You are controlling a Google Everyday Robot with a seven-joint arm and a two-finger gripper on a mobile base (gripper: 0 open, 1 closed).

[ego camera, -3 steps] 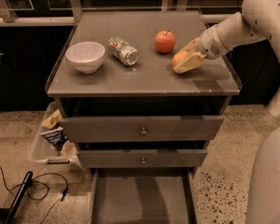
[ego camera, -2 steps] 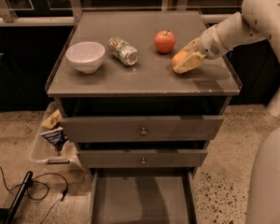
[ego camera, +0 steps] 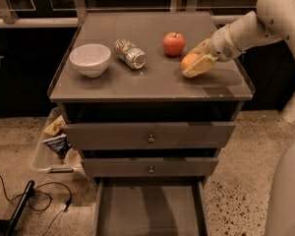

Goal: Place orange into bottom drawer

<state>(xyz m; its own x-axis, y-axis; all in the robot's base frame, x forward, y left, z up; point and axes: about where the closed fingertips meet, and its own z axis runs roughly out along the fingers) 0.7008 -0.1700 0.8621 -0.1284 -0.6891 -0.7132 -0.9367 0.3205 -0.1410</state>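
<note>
The orange [ego camera: 189,61] sits on the cabinet top [ego camera: 152,82] toward its right side, just in front of a red apple [ego camera: 173,44]. My gripper [ego camera: 197,63] reaches in from the right and its pale fingers [ego camera: 201,66] wrap around the orange, which rests on the surface. The bottom drawer [ego camera: 150,211] is pulled open below the cabinet front, a grey tray with nothing in it.
A white bowl [ego camera: 90,59] and a lying can [ego camera: 130,54] are on the left half of the top. Two upper drawers [ego camera: 150,136] with small knobs are slightly out. A clear bin of snack bags [ego camera: 54,144] and cables [ego camera: 34,198] lie on the floor at left.
</note>
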